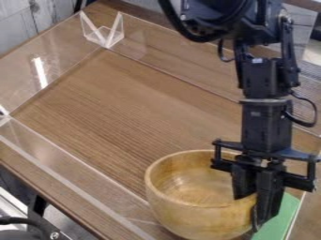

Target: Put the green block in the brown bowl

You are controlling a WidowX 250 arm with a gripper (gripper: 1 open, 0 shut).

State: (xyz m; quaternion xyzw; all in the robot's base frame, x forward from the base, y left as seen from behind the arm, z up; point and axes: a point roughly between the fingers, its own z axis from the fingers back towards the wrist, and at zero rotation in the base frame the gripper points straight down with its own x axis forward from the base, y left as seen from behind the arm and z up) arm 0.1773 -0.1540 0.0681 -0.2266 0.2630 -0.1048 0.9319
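The brown bowl stands at the near right of the wooden table, round, thick-rimmed and with nothing in it. My gripper points straight down at the bowl's right rim, its dark fingers gripping it from inside and outside. The green block lies flat on the table just right of the bowl. Only a strip of it shows behind the fingers, at the frame's lower right corner. Whether the fingertips touch the block I cannot tell.
Low clear plastic walls run along the table's left and near sides. A small clear stand sits at the far left corner. The black arm rises over the right side.
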